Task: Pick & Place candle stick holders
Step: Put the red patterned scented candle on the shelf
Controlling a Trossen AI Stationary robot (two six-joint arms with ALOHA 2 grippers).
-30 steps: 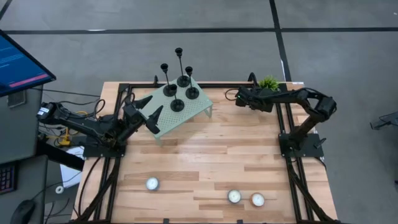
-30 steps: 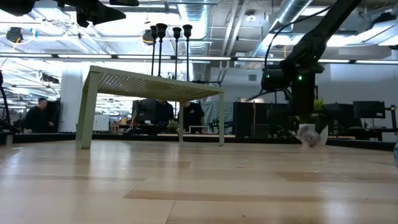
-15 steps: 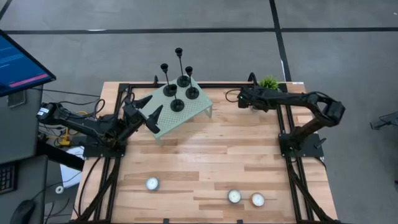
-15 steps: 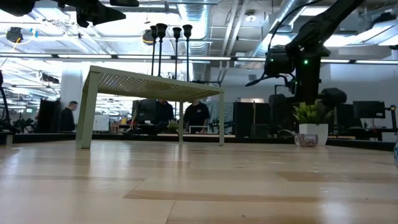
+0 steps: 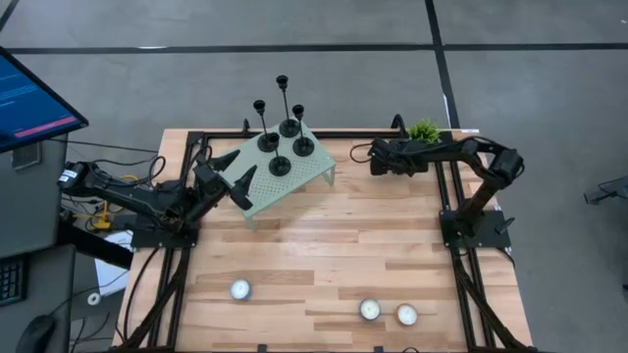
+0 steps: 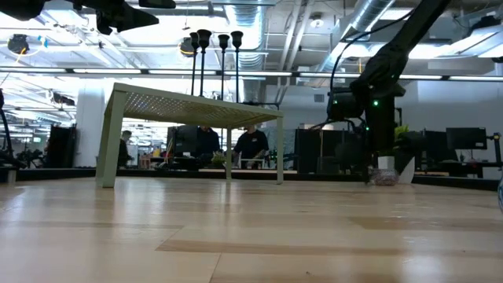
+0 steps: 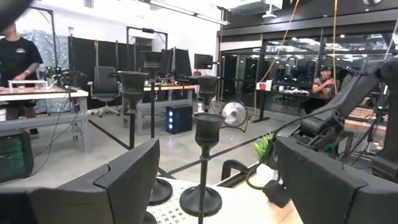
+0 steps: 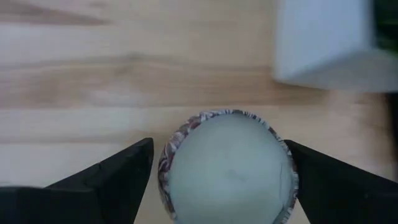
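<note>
Several slim black candle stick holders (image 5: 280, 165) stand by their disc bases on the pale green perforated stand (image 5: 294, 183) at the table's far left. They also show in the low view (image 6: 203, 38) and the left wrist view (image 7: 207, 130). My left gripper (image 5: 235, 172) hangs open at the stand's left end, level with the holders' cups (image 7: 217, 149). My right gripper (image 5: 376, 158) points down, open, at the far right. Its fingers stand on either side of a small round candle in a patterned cup (image 8: 227, 168) on the table. My right gripper comes from above, pointing down, with one finger (image 8: 118, 171) on each side of the patterned cup's rim (image 8: 166, 163). The cup sits on the table. Whether the fingers touch it, I cannot tell.
A small potted plant (image 5: 424, 129) in a white pot (image 8: 323, 43) stands right beside the cup. Three tealights (image 5: 240, 289) (image 5: 369, 309) (image 5: 406, 315) lie near the table's near edge. A monitor (image 5: 29, 98) stands off the table's left. People move in the room behind.
My right gripper rose above the patterned cup by the plant, then came down over it again. My left arm, the stand and the holders have kept still.
</note>
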